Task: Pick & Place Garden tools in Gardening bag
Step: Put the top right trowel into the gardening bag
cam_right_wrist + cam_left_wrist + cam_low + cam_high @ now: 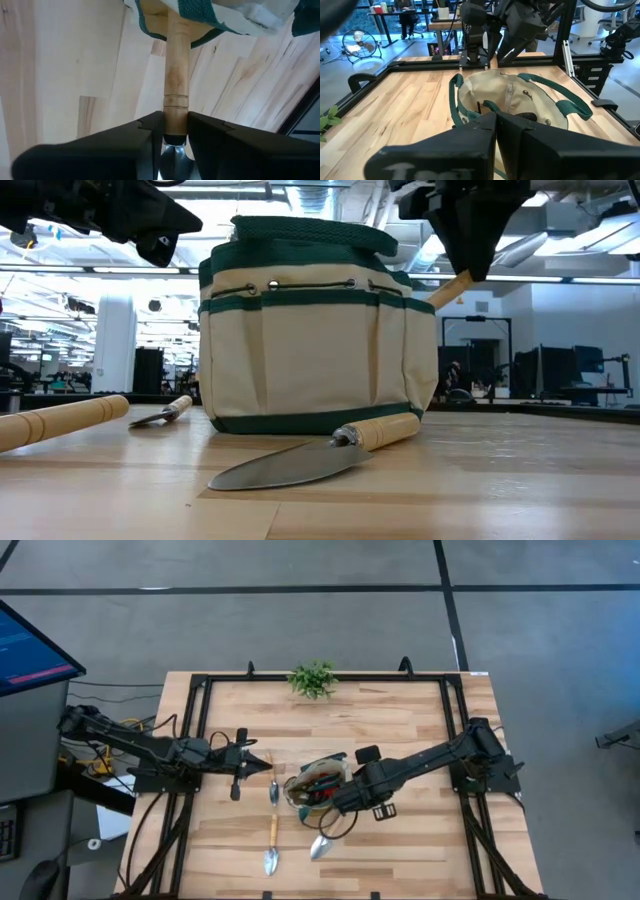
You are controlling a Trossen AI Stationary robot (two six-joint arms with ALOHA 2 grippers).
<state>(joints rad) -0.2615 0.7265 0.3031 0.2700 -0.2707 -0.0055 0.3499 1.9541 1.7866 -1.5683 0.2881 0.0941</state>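
Observation:
The tan gardening bag (318,783) with green trim stands upright mid-table and also shows in the low view (310,330). Red and dark tools lie inside it. My right gripper (338,803) hovers at the bag's right side, shut on a wooden-handled trowel (175,85). A second trowel (300,462) lies on the table in front of the bag, its handle end against the bag's base. A third trowel (271,835) and a small silver tool (273,790) lie left of the bag. My left gripper (495,140) is shut and empty, left of the bag. My right gripper pinches the trowel's wooden handle at its blade end (175,117), just above the metal neck, between its two fingers. The fingers come from above and lie across the handle. The trowel is clear of the table and tilted, its handle's free end (448,290) at the bag's upper rim.
A leafy green plant (312,679) stands at the table's far edge. A dark frame (200,740) runs along the table's sides. Bare wood lies right of the bag and along the near edge.

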